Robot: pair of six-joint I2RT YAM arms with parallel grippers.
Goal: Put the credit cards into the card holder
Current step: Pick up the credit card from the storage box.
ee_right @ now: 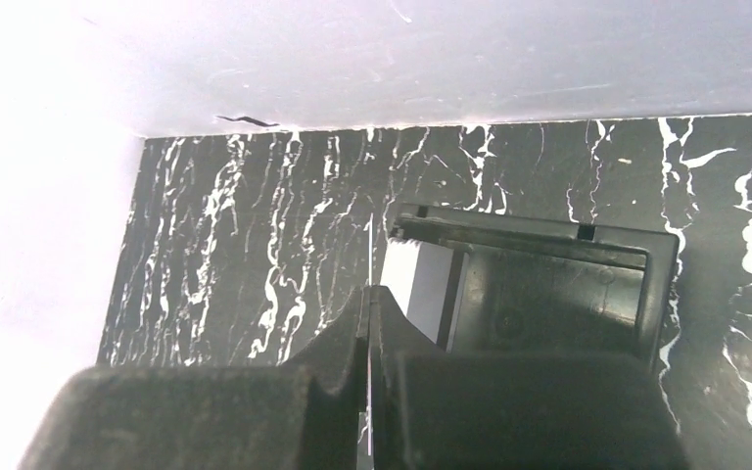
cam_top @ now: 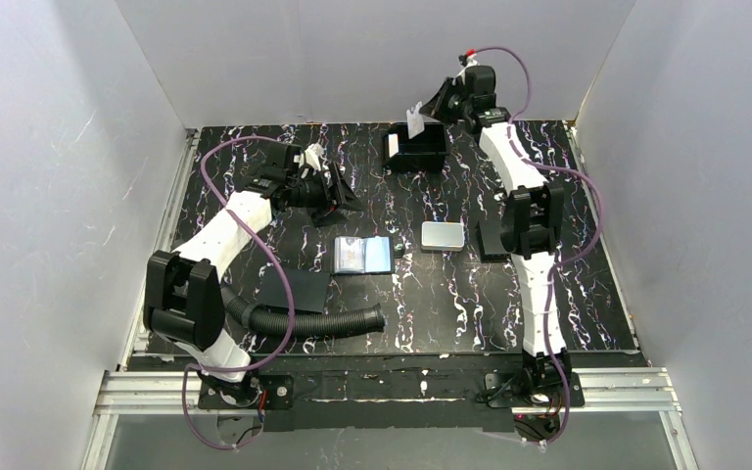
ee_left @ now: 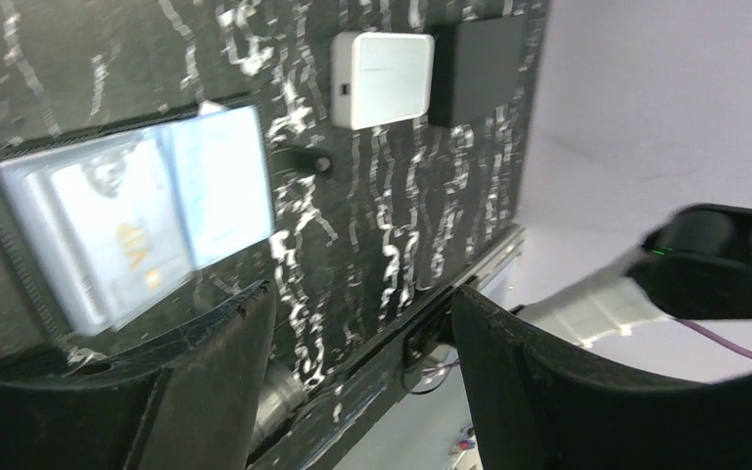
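Note:
The card holder (cam_top: 364, 255) lies open mid-table, with blue and pale cards showing in its slots. It also shows in the left wrist view (ee_left: 127, 225). My left gripper (cam_top: 338, 191) is open and empty, hovering just behind and left of the holder; in its wrist view (ee_left: 362, 333) the jaws stand wide apart. My right gripper (cam_top: 429, 110) is at the far back, shut on a pale credit card (cam_top: 416, 122) held upright over a black open box (cam_top: 416, 152). In the right wrist view the card (ee_right: 368, 259) is edge-on between the shut fingers (ee_right: 392, 333).
A silver-grey rounded case (cam_top: 443, 236) lies right of the holder and shows in the left wrist view (ee_left: 382, 64). Beside it lies a black pad (ee_left: 480, 69). A larger black square pad (cam_top: 299, 289) and a corrugated hose (cam_top: 323, 321) lie near the front left. The box (ee_right: 548, 294) holds a white card (ee_right: 416, 284).

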